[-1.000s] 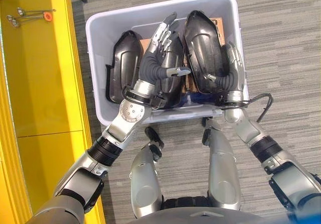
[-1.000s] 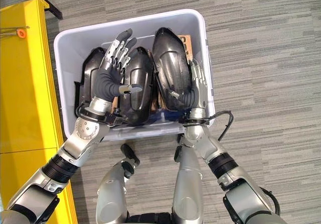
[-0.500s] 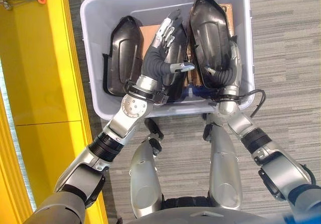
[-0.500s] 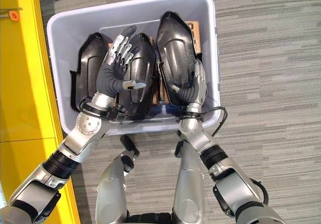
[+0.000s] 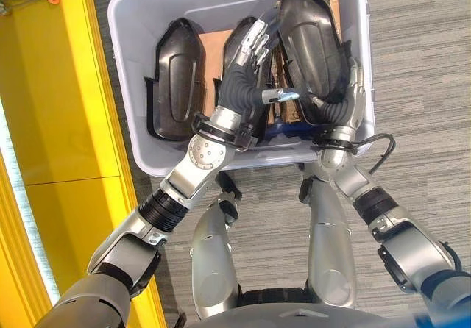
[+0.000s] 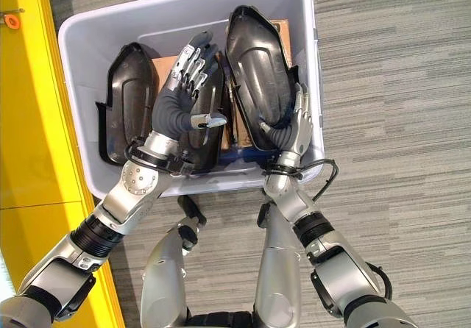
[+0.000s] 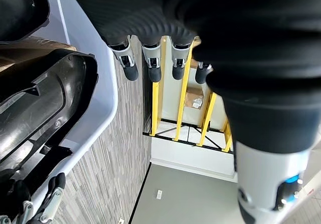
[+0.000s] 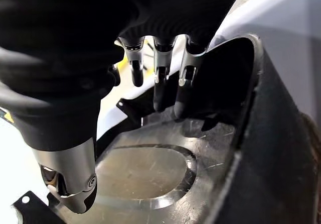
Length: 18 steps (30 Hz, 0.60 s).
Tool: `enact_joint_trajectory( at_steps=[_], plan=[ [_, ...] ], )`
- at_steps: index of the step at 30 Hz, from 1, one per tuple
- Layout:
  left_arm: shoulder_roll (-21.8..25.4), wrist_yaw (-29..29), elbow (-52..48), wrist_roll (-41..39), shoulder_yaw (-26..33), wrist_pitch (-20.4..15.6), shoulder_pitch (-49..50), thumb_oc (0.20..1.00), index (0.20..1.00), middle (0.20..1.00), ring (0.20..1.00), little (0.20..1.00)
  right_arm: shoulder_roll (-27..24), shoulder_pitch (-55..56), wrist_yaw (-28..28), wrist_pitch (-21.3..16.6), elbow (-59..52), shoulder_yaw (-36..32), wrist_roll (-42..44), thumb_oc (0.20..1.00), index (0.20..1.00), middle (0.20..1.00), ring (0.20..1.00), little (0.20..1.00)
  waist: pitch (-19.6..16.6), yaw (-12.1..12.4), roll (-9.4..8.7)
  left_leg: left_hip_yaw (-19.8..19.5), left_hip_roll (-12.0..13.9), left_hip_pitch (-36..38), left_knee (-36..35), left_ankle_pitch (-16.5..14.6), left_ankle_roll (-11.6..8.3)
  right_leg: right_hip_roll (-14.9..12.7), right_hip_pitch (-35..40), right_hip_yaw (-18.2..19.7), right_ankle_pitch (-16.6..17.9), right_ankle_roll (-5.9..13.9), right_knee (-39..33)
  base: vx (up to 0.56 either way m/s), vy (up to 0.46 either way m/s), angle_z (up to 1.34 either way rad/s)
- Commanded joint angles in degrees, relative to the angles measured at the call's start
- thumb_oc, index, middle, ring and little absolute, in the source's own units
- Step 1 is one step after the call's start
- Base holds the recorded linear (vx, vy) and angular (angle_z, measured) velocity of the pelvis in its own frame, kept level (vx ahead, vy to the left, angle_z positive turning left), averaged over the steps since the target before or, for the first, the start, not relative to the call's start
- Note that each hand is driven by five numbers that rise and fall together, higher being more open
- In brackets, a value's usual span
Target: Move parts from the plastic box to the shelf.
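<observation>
The pick-up step was in hand: inside the plastic box [image 5: 132,100], the right hand [image 6: 294,126] held its fingers and thumb open against a raised black part [image 5: 313,45], while the left hand [image 6: 184,96] hovered beside it, fingers straight and empty. Next, probably, the left hand would have to steady the part for lifting toward the yellow shelf [image 5: 59,100].

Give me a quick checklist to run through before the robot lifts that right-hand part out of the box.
1. Right hand fingers curled round the edge of the rightmost black part: not ok, straight and open against it.
2. Left hand supporting that part: not ok, open above the middle part.
3. Part free of the plastic box: not ok, inside it.
4. Yellow shelf within reach on the robot's left: cannot tell.
</observation>
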Motion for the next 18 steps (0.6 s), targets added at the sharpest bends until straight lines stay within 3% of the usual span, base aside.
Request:
enact_joint_trajectory(
  at_steps=[1,11,18],
  plan=[
    [-0.4,0.0,-6.1,3.1,-0.7,-2.2,0.4,1.0,1.0,1.0,1.0,1.0,0.6,-2.0,4.3,-3.0,-0.8,0.5,2.1,1.0,1.0,1.0,1.0,1.0,-2.1,-0.6,2.53,-0.3,-0.9,-4.6,1.7,-1.8,-1.52,1.3,0.1,0.3,-8.1,5.09,0.5,0.0,0.0,0.0],
    [0.1,-2.1,-6.2,2.2,1.1,-3.3,2.7,1.0,1.0,1.0,1.0,1.0,2.7,-0.3,18.3,-4.5,-3.1,3.9,18.6,1.0,1.0,1.0,1.0,1.0,-2.1,0.4,2.08,-1.1,-0.9,-4.6,2.1,-1.9,-1.54,1.0,0.4,-0.6,-8.1,4.83,0.6,-0.01,-0.027,0.0],
    [-1.0,-3.6,-6.6,-1.6,3.3,-5.4,4.2,1.0,1.0,1.0,1.0,1.0,5.5,0.1,22.1,1.9,-7.3,6.0,21.8,1.0,1.0,1.0,1.0,1.0,-2.1,1.2,1.53,-1.5,-0.5,-4.9,2.5,-1.7,-1.38,0.8,0.2,-1.2,-8.2,4.64,1.3,0.0,-0.016,0.03]
  ],
)
